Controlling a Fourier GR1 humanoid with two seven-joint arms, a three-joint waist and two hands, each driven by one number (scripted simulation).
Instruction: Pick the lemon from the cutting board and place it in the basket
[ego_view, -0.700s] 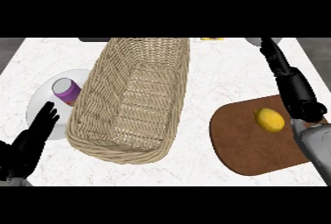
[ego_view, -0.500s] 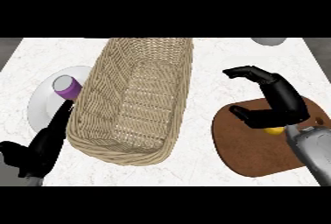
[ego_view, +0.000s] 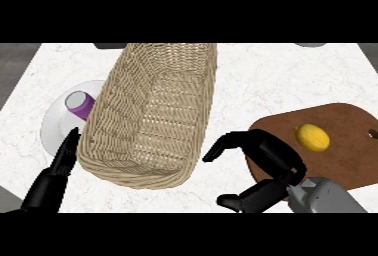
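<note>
1. One lemon (ego_view: 312, 136) is the whole job. It lies on its side on the brown cutting board (ego_view: 347, 167) at my right, towards the board's upper middle, with nothing touching it.
2. The wicker basket (ego_view: 111, 107) stands lengthways in the middle of the counter (ego_view: 258, 80), just left of the board. I judge it is set there so that the carry from board to basket is short and sideways.
3. My right hand (ego_view: 269, 155) is over the board's left edge, between the basket and the lemon. It is near the lemon but apart from it.
4. Its fingers (ego_view: 221, 146) are bent in an easy hook that points towards the basket, and the thumb (ego_view: 247, 197) is spread well away below them. The gap between is wide and holds nothing, so I read this as a hand shaped for a grasp not yet made.
5. To take the lemon I would need to bring that gap to the right, over the fruit, before closing.
6. My left hand (ego_view: 52, 182) rests at the lower left, fingers straight and together, pointing up beside the basket's near corner and the white plate (ego_view: 53, 125). It holds nothing.
7. A purple cup (ego_view: 80, 102) sits on that plate, close against the basket's wall and no part of the job.
</note>
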